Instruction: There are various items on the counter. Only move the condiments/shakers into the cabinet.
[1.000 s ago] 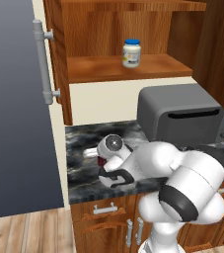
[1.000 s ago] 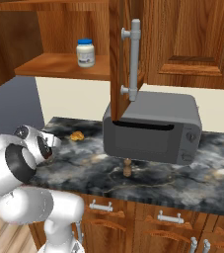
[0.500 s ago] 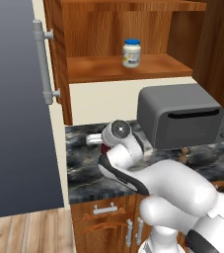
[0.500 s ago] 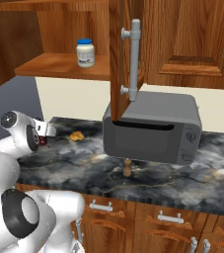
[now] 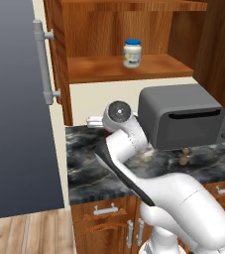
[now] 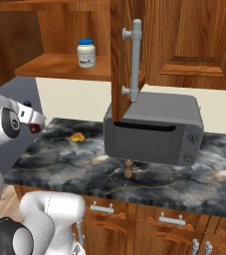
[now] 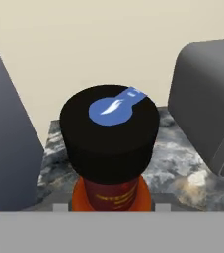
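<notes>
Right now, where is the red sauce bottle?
The red sauce bottle is in the gripper, lifted above the left end of the counter, left of the toaster oven. The hand view looks down on its black cap.

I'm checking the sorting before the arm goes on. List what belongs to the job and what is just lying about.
Belongs to the job:
- red sauce bottle, held in the hand
- blue-lidded white jar, on the cabinet shelf
- small brown shaker, on the counter

Just lying about:
- orange-tan food lump
- grey toaster oven
</notes>
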Tool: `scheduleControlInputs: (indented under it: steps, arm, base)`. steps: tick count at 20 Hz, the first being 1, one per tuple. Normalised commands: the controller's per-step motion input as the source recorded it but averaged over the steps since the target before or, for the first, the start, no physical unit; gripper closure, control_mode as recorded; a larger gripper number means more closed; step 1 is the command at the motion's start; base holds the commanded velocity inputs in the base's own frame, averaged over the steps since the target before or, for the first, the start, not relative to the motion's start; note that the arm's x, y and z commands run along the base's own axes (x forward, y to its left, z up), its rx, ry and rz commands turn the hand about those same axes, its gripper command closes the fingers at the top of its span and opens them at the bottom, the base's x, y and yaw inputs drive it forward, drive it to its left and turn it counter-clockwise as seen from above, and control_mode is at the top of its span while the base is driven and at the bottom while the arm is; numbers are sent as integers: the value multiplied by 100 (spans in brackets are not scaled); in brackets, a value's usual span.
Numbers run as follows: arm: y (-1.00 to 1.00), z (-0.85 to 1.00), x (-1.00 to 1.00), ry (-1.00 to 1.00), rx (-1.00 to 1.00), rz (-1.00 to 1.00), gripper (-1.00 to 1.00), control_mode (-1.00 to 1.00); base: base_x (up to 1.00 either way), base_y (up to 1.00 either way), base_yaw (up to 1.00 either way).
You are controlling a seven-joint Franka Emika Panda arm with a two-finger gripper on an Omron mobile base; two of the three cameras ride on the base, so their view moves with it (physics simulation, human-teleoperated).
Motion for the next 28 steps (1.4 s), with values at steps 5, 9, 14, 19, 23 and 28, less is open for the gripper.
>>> scheduleControlInputs:
  steps: [5, 9, 14, 19, 23, 28]
  arm:
    - [0, 100, -11, -6, 0, -11, 100, -100]
    - [0, 100, -7, -3, 0, -8, 100, -100]
    - [-10, 100, -5, -4, 0, -4, 100, -100]
    - [-21, 89, -13, -4, 0, 2, 100, -100]
    - [-10, 53, -4, -5, 0, 8, 100, -100]
    - [-36, 6, 0, -1, 1, 15, 100, -100]
  base:
    - [0, 0, 0]
    - [0, 0, 0]
    - [0, 0, 0]
    - [0, 0, 0]
    - [0, 0, 0]
    - [0, 0, 0]
